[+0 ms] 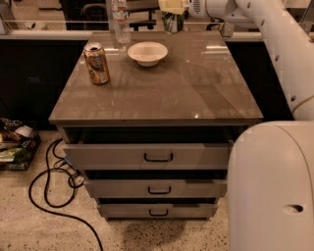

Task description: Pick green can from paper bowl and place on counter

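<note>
The room looks like an office or lab test space. A grey drawer cabinet with a glossy counter stands on a speckled hard floor. A loose black cable trails beside it, and a pale rail runs behind. The gripper grips the green can above the counter's far edge.

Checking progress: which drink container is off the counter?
The green can, held in the gripper above the far edge; the orange can and bottle stand on the counter.

The pincer holds upright green can aloft beyond empty paper bowl on counter.
</note>
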Available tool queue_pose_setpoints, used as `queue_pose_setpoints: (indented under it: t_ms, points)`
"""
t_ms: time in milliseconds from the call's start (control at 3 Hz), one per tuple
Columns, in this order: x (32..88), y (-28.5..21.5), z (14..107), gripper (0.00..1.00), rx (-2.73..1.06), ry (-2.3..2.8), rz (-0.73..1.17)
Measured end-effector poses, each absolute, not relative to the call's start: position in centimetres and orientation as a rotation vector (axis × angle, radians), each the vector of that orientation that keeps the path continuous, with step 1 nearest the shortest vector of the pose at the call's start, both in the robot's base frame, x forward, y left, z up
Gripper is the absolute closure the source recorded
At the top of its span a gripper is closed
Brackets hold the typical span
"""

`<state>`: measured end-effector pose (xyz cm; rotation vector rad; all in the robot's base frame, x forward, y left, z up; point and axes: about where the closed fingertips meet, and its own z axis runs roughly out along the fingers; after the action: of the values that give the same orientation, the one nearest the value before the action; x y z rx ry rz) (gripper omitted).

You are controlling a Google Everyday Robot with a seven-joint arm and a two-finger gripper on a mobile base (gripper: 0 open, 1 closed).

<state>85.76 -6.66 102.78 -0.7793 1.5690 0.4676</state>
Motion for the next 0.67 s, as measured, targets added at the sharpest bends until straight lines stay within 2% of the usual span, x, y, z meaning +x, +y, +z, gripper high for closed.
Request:
queue_pose_setpoints:
  t_ms: [667]
  points:
    - [82.4, -10.9, 101.1, 1.0, -0.771, 1.649, 0.436]
